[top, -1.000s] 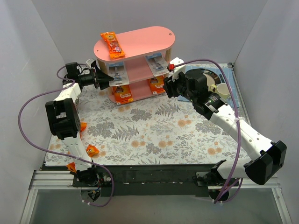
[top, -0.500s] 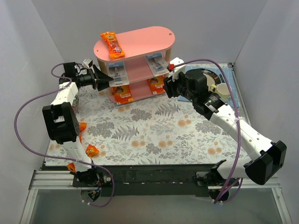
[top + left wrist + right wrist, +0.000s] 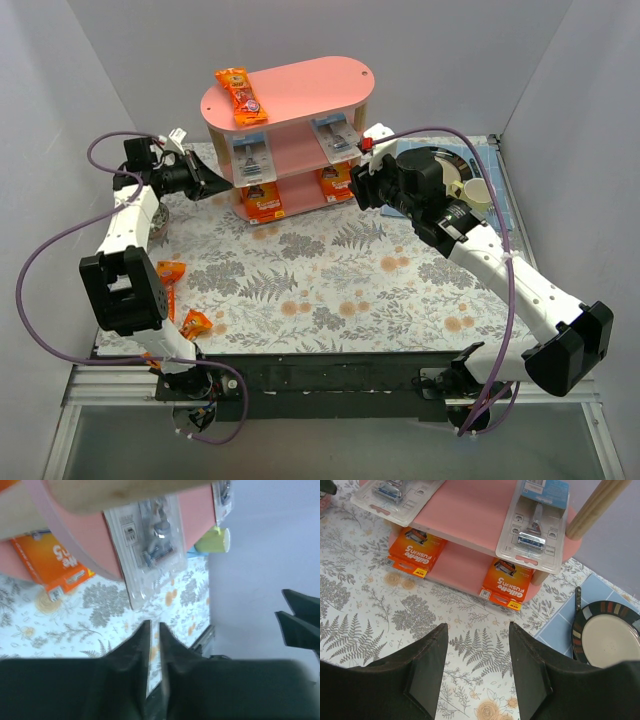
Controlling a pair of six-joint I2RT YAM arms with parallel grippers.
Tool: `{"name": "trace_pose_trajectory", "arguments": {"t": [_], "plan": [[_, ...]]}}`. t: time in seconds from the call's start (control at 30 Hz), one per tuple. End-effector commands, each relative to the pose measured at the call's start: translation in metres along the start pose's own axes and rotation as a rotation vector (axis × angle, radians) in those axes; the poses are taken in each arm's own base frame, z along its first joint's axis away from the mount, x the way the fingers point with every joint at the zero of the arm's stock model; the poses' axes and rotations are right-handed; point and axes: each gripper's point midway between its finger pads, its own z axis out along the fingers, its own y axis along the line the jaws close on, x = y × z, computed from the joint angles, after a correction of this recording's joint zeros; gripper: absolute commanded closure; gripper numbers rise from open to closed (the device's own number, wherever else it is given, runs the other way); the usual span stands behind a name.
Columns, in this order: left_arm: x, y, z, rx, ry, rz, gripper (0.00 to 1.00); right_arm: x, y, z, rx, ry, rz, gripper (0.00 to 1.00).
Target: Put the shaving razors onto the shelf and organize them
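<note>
Both near shelf point(image 3: 300, 90): left end effector point(image 3: 154, 630) almost pressed together, right end effector point(image 3: 477, 630) spread, plate point(image 3: 607, 640) alongside.

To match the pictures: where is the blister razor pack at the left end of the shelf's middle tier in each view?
Top external: blister pack, upper left of centre.
Left wrist: upper centre.
Right wrist: top left corner.
Shared landmark: the orange card nearest it.

Pink shelf point(image 3: 310, 85); orange razor cards point(image 3: 415, 550); white tablecloth point(image 3: 330, 290), grey ferns, orange flowers.
</note>
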Motion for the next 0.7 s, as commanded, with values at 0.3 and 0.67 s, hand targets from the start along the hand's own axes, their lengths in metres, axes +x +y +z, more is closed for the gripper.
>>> {"name": "trace_pose_trajectory", "arguments": {"t": [0.3,0.67], "plan": [[0.046,-0.024,-0.001,0.119,0.080,0.064,1.00,-0.016,-0.004,-0.004,0.016,-0.076,-0.007,0.41],[0.011,-0.024,0.019,0.152,0.070,0.057,1.00,-0.010,-0.008,-0.011,0.035,-0.072,-0.025,0.41]]}}
